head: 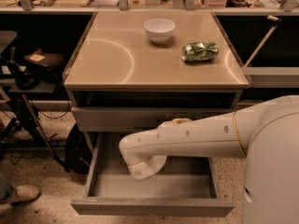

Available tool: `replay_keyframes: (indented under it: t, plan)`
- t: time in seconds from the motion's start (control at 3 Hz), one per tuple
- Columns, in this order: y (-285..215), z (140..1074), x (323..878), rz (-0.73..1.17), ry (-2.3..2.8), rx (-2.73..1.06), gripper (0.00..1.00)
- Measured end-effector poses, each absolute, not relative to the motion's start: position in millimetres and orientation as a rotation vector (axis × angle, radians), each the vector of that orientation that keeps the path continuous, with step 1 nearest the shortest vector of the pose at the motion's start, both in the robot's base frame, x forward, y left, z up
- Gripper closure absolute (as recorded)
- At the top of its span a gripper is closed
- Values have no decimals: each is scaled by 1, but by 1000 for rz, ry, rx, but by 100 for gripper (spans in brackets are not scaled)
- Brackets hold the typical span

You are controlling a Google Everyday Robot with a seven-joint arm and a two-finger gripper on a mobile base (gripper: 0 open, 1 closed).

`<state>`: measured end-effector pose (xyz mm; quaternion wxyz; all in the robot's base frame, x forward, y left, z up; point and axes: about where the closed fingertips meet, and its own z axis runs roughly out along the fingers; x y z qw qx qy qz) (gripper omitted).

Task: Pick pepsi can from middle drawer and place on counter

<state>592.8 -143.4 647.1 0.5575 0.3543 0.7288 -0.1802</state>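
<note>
Gripper (175, 122) is held at the back of the open middle drawer (152, 206), almost wholly hidden behind the white arm (196, 136).
How far it is open, and whether anything is held, cannot be told. The pepsi can is not seen, the drawer's back part being covered by the arm. On the counter (107, 64) a white bowl (159, 29) is stood, and a green-and-silver can (200, 51) is laid on its side nearby.

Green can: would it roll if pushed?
Probably: the green can lies on its side on the glossy counter. It looks dented, so likely wobbly. The gripper is out of sight; the arm reaches into the middle drawer.
</note>
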Motion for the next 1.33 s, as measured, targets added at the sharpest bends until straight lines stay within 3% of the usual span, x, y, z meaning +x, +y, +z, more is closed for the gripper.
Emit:
replay_keyframes:
  t: [0.33, 0.67, 1.33]
  plan:
    - [-147, 664, 599, -430, 1684, 831, 100]
    - [-182, 751, 626, -451, 1493, 854, 100]
    - [-215, 779, 639, -441, 1421, 913, 100]
